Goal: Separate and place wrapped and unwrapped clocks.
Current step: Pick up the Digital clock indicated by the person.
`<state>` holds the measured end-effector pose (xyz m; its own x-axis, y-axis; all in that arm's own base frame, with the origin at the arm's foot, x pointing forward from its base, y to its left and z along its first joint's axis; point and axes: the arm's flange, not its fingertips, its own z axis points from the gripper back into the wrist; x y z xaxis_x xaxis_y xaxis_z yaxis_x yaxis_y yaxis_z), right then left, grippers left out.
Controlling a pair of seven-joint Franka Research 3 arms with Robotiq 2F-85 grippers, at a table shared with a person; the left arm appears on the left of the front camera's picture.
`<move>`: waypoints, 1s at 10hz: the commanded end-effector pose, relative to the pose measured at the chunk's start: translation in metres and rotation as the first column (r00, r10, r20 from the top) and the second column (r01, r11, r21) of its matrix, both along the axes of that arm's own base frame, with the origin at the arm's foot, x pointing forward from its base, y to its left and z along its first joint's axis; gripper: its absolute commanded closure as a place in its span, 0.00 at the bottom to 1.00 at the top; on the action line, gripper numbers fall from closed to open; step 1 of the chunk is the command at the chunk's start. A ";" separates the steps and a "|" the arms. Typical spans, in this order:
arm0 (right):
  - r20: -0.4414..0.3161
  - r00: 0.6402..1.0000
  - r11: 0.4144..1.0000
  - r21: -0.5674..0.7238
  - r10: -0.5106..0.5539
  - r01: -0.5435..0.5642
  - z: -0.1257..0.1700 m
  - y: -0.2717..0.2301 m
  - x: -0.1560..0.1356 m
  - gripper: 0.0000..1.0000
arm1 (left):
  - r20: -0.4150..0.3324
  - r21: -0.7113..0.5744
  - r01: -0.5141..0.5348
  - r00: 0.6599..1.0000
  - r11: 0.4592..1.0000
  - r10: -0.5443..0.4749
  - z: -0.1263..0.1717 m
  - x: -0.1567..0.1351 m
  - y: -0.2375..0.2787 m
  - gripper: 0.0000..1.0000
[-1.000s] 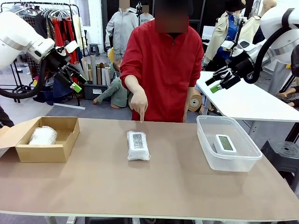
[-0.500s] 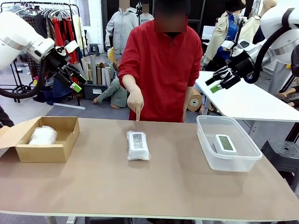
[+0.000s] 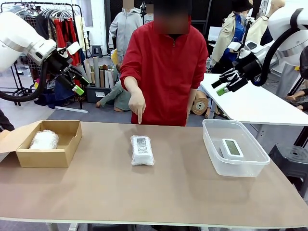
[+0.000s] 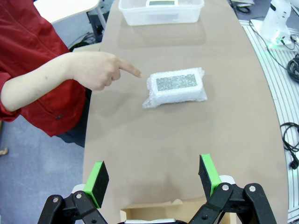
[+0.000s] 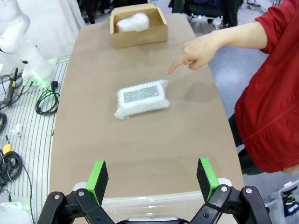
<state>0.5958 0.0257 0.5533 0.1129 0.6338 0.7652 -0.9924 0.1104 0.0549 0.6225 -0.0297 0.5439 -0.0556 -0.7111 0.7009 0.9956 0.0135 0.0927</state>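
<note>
One hand [image 3: 137,103], forefinger [image 3: 139,117] seemingly toward bundle [image 3: 142,149]

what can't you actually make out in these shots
1. Front view: what the bundle in the cardboard box contains; bubble wrap hides it.
2. Front view: label print on the middle bundle; too small, blurred by wrap.
3. Left wrist view: the bare clock in the tub; cut off by the top edge.
4. Front view: that clock's screen reading; too small.

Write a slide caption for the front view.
Person's hand points at the white bubble-wrapped clock mid-table; cardboard box holds another wrapped bundle, clear plastic tub holds the bare white clock.
</note>
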 end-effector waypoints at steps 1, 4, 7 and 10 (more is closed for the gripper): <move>0.009 1.000 1.000 -0.013 -0.001 0.001 0.002 0.002 -0.001 0.00 | 0.000 0.000 -0.002 1.000 1.000 0.002 0.001 -0.001 0.001 0.00; 0.009 1.000 1.000 -0.013 -0.001 0.001 0.002 0.002 -0.001 0.00 | -0.111 0.037 0.033 0.993 0.999 -0.029 -0.002 -0.019 -0.028 0.00; 0.009 1.000 1.000 -0.013 -0.001 0.001 0.002 0.002 -0.001 0.00 | -0.159 0.271 -0.010 0.986 0.963 0.055 0.002 -0.060 -0.074 0.00; 0.009 1.000 1.000 -0.013 -0.001 0.001 0.002 0.002 -0.001 0.00 | -0.082 0.396 -0.209 0.962 0.894 0.261 -0.010 -0.102 -0.127 0.00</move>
<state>0.5958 0.0258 0.5532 0.1129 0.6338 0.7652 -0.9924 0.1105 0.0549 0.5410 -0.1493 0.5490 0.1560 -0.9027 0.4010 0.9847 0.1738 0.0082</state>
